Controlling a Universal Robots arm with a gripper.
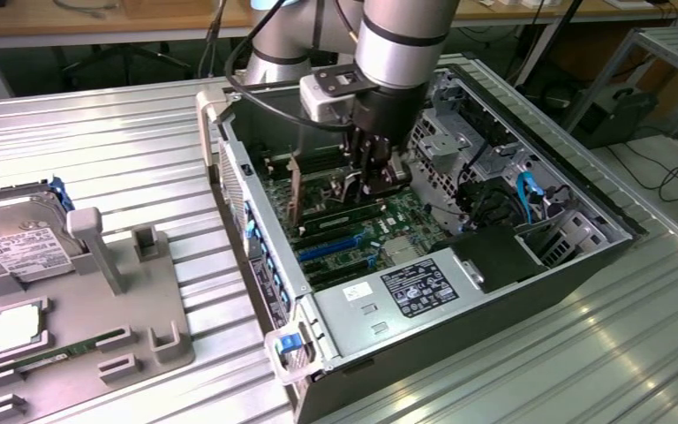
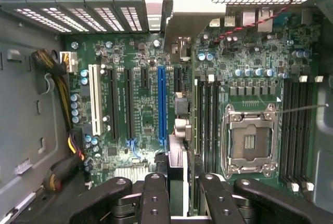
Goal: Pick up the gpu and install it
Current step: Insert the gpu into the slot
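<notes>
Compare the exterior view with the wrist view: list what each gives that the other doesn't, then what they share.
Exterior view: the silver hard drive with white label on a grey moulded fixture, the ribbed metal table, and the grey power supply box with black label.
Wrist view: the empty silver CPU socket, the long blue slot, the white slot, and the thin gpu edge-on between the fingers.
Both: the black gripper inside the open computer case, above the green motherboard.
</notes>
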